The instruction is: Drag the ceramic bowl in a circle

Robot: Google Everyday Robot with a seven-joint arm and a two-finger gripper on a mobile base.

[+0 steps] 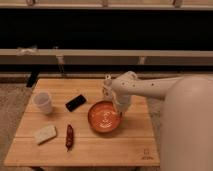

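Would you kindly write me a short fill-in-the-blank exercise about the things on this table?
The gripper is at the rim of the ceramic bowl, the ____ item on the table.
The cup is ____ in colour.
The black slab lies between the bowl and the ____.
Missing words: largest; white; cup.

White arm (150, 88) stretches leftward, gripper (120, 111) pointing down, mid-scene.
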